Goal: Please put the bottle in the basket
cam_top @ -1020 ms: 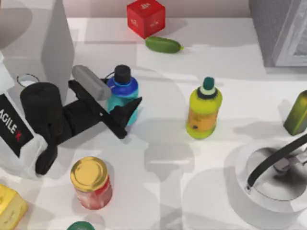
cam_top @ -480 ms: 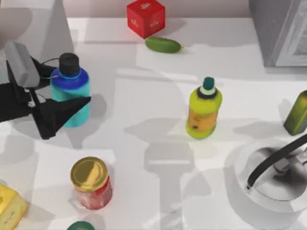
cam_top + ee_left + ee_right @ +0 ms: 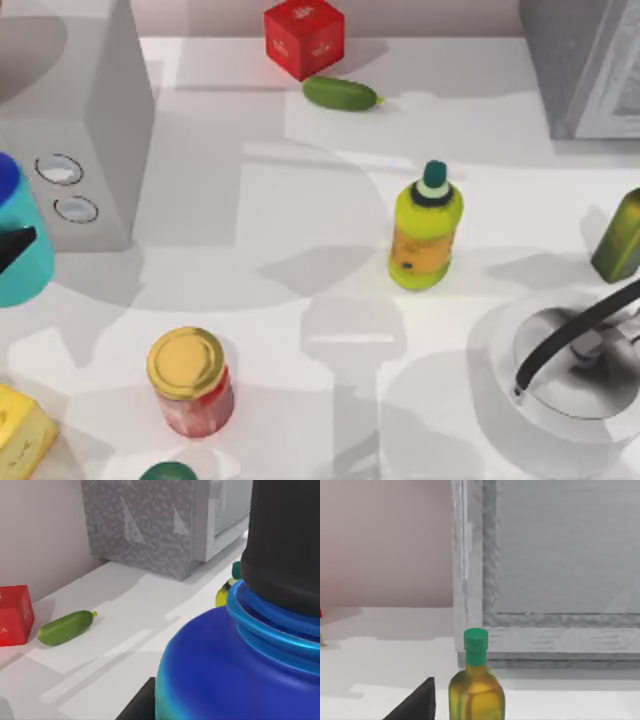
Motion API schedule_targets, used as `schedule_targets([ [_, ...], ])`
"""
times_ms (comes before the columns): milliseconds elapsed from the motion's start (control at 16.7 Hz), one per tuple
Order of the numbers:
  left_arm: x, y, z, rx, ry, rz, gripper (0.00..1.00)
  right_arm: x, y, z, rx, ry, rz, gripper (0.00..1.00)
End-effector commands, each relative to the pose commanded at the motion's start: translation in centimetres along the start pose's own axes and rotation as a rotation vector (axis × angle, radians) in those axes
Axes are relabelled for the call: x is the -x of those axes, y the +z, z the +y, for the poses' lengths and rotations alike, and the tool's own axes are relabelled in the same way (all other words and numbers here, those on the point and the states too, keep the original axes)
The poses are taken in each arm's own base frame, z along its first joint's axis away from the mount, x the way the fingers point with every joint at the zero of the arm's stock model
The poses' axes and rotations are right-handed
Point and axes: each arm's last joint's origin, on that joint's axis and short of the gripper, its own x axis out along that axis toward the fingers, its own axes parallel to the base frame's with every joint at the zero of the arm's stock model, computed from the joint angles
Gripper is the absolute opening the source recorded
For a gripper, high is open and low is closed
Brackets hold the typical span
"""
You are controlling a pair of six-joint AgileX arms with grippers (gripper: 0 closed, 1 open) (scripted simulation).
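1. Looking down from the top view: sitting at the far left edge of the table, half cut off, the bottle (image 3: 22, 250), with one dark fingertip of the left gripper (image 3: 14, 246) pressing against its side; lying well apart at the lower right corner, a white pot, with its black handle (image 3: 570, 335) arching over a grey top; the basket out of view. Standing between the bottle and the pot, a yellow-green bottle (image 3: 425, 235); standing beside the pot at the right edge, an olive bottle (image 3: 620, 237). Judging from this, carrying the bottle off to the left, away from the yellow-green bottle.
2. Looking through the left wrist view: looming right up against the camera, the bottle's blue shoulder (image 3: 225, 675) and black cap (image 3: 285, 540), long axis upright; appearing clamped by the left gripper, though the far finger stays hidden. Lying farther off, a cucumber (image 3: 66, 627) beside a red cube (image 3: 14, 615).
3. Looking through the right wrist view: facing the olive bottle (image 3: 476, 685) before a grey cabinet (image 3: 545, 570), with one dark finger (image 3: 417, 702) of the right gripper poking in at the edge; not possible to tell its opening. Sitting farther from the basket, and parked.
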Motion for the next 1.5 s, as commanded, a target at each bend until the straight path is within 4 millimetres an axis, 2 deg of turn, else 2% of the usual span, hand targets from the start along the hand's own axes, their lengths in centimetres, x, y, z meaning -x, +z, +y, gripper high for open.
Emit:
schedule_targets([
  [180,2.5,0.5,-2.3,0.026,0.085,-0.019,0.00,0.0,0.0,0.0,0.000,0.000,0.000,1.00],
  [360,3.9,0.6,-3.6,0.048,0.164,-0.023,0.00,0.0,0.0,0.0,0.000,0.000,0.000,1.00],
  [900,4.3,0.8,-3.7,0.062,0.186,-0.024,0.00,0.0,0.0,0.0,0.000,0.000,0.000,1.00],
  [1140,5.1,3.3,-1.4,0.083,0.193,-0.033,0.00,0.0,0.0,0.0,0.000,0.000,0.000,1.00],
  [1500,7.4,10.6,5.6,0.055,0.226,-0.031,0.00,0.0,0.0,0.0,0.000,0.000,0.000,1.00],
])
